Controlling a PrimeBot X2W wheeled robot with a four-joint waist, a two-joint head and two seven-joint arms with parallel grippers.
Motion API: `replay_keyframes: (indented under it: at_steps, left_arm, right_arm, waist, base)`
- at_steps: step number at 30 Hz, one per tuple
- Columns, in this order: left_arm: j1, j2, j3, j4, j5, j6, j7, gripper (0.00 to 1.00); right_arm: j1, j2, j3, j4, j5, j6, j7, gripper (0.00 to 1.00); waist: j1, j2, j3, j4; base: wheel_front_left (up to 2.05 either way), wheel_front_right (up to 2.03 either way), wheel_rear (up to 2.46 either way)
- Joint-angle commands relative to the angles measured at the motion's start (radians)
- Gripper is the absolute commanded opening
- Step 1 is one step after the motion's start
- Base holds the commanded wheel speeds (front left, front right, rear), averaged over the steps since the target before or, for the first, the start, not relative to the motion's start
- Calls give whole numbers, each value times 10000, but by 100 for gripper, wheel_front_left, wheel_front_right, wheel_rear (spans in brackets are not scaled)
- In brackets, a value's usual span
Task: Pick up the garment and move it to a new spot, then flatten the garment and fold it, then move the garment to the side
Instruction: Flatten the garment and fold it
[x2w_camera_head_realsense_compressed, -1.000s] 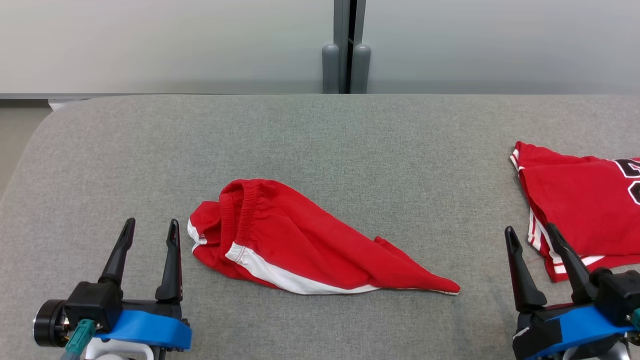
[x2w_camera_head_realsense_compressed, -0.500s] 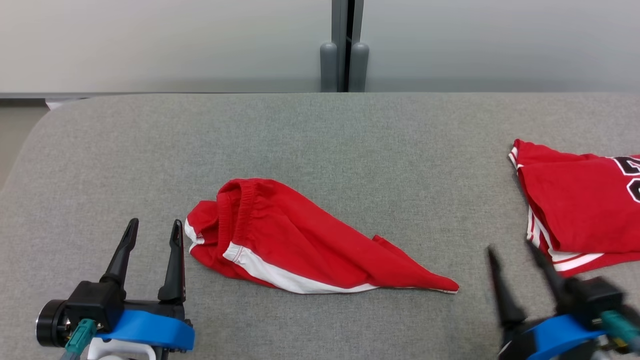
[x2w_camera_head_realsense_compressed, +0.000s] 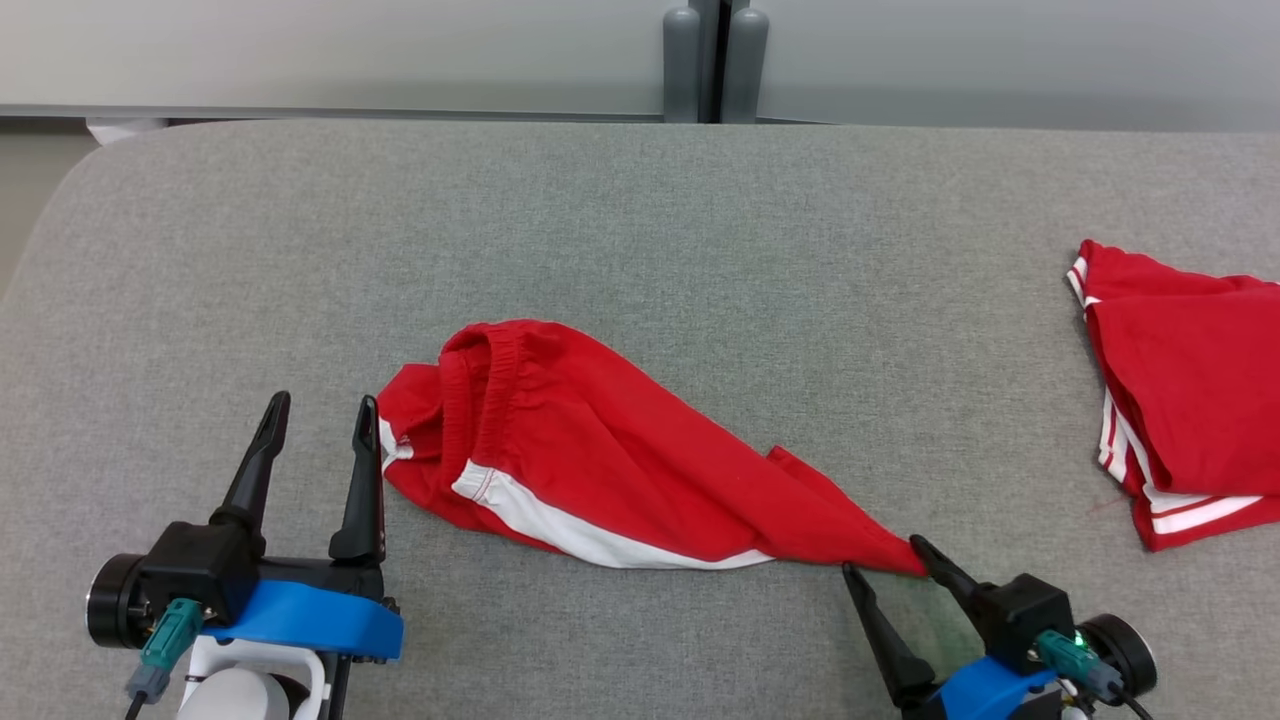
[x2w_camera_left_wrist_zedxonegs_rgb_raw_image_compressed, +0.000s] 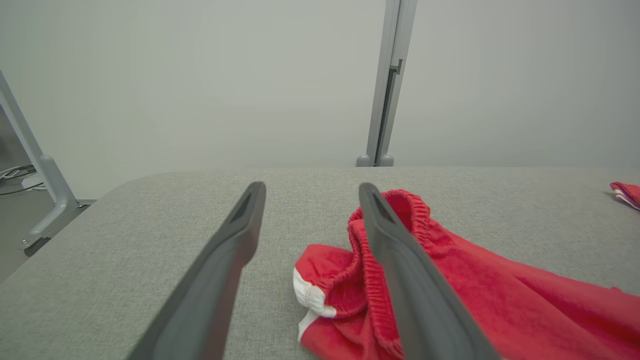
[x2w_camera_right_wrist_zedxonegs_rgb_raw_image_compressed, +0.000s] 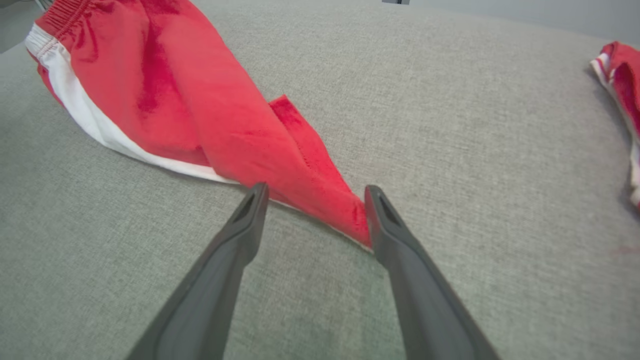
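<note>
Head view: red garment (x2w_camera_head_realsense_compressed: 600, 470) lies crumpled mid-table (x2w_camera_head_realsense_compressed: 640, 230). Its waistband (x2w_camera_head_realsense_compressed: 480, 380) is just beside the left gripper (x2w_camera_head_realsense_compressed: 324, 398), whose jaws stand wide and empty. The right gripper (x2w_camera_head_realsense_compressed: 882, 555), jaws also wide, sits at the garment's pointed tail (x2w_camera_head_realsense_compressed: 860, 545).

Left wrist view: the waistband sits behind one finger, nothing between the jaws.

Right wrist view: the tail tip touches one finger, unpinched.

Step, as judged: the first pickup, at pre-grasp. The next move calls for closing on the tail, then lifting.

Table (x2w_camera_head_realsense_compressed: 640, 220): grey woven fabric top, rounded corner at far left. Behind it, pale grey wall panels (x2w_camera_head_realsense_compressed: 300, 50), split by a vertical grey post (x2w_camera_head_realsense_compressed: 683, 60). Slanted grey metal strut (x2w_camera_left_wrist_zedxonegs_rgb_raw_image_compressed: 50, 180) and cables (x2w_camera_left_wrist_zedxonegs_rgb_raw_image_compressed: 12, 172) at left. Light even and soft.
</note>
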Motion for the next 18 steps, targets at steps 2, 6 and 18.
replay_keyframes:
  at_steps: [2, 6, 18]
  left_arm:
    - [-161, -21, -21, 56, 9, -13, -75, 100]
    - [-224, -65, -41, 150, 34, -55, -99, 100]
    - [-73, -104, -30, 227, 62, 52, -176, 100]
  right_arm:
    - [-181, -96, 70, 133, -79, 1, -105, 100]
    - [-370, -128, 221, 282, -44, 1, -148, 0]
    - [-131, -551, 595, -1592, 868, 1, 222, 0]
  waist:
    - [-1, -1, 45, 29]
    - [-1, -1, 60, 45]
    - [-1, -1, -214, -257]
  base:
    - [0, 0, 0]
    - [0, 0, 0]
    - [0, 0, 0]
